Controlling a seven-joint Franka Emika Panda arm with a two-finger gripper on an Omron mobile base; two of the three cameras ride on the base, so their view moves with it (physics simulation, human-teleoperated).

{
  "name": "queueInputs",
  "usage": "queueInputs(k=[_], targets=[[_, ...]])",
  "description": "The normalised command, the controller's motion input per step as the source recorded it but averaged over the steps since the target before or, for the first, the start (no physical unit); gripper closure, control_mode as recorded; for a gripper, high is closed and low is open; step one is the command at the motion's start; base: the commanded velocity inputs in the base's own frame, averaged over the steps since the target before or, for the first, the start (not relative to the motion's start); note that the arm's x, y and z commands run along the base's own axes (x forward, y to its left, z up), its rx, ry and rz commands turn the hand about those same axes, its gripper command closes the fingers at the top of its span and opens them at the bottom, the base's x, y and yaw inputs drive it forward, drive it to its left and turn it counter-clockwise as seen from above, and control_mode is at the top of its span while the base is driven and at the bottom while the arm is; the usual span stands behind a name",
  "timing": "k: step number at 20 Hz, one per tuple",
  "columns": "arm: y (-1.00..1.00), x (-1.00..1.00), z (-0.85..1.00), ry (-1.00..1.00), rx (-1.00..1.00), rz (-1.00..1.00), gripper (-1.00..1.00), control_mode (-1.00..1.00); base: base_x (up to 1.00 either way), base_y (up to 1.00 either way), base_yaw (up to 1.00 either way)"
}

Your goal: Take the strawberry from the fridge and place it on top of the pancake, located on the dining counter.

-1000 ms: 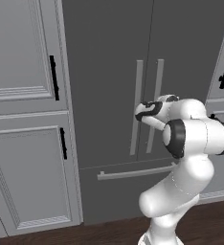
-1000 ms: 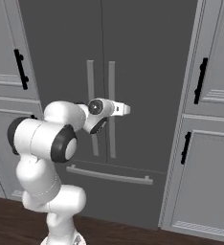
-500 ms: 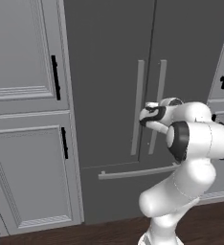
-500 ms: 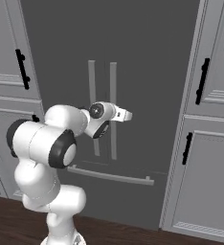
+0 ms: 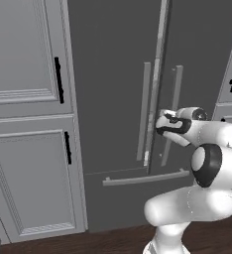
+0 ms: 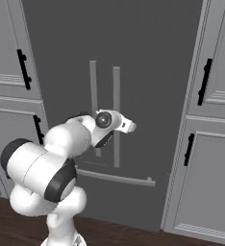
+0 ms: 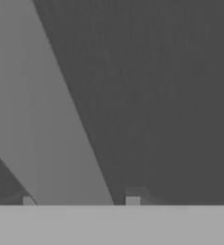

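Dropped lower and closer onto the right door handle (image 5: 143, 110) versus a second ago; fridge (image 5: 113, 74) barely ajar, strawberry presumably inside, unseen. Claw (image 7: 80, 202) straddling the pale bar, fingertips (image 7: 132, 201) apart, holding it and pulling. Step: opening door; next, keep pulling it wider.

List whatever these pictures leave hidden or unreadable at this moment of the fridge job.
- Inside of the fridge: hidden in both base views by its doors; right door barely ajar.
- Gripper: fingers hidden by the hand in both base views.
- Grip on the right door handle: hand view blurred and too close; the dark door fills most of it.
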Motion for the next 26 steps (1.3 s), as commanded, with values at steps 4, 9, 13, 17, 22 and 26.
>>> queueInputs(k=[4,9,13,17,22,26], targets=[[-1.00,-0.58,0.00,0.00,0.14,0.00,1.00,-1.00,0.00,0.00,0.00],[-1.00,-0.54,0.00,0.00,0.14,0.00,1.00,-1.00,0.00,0.00,0.00],[-1.00,-0.51,0.00,0.00,0.14,0.00,1.00,-1.00,0.00,0.00,0.00],[-1.00,-0.50,0.00,0.00,0.15,0.00,1.00,-1.00,0.00,0.00,0.00],[-1.00,-0.43,-0.05,-0.01,0.17,0.00,1.00,-1.00,0.00,0.00,0.00],[-1.00,-0.39,-0.09,-0.02,0.18,0.00,1.00,-1.00,0.00,0.00,0.00]])
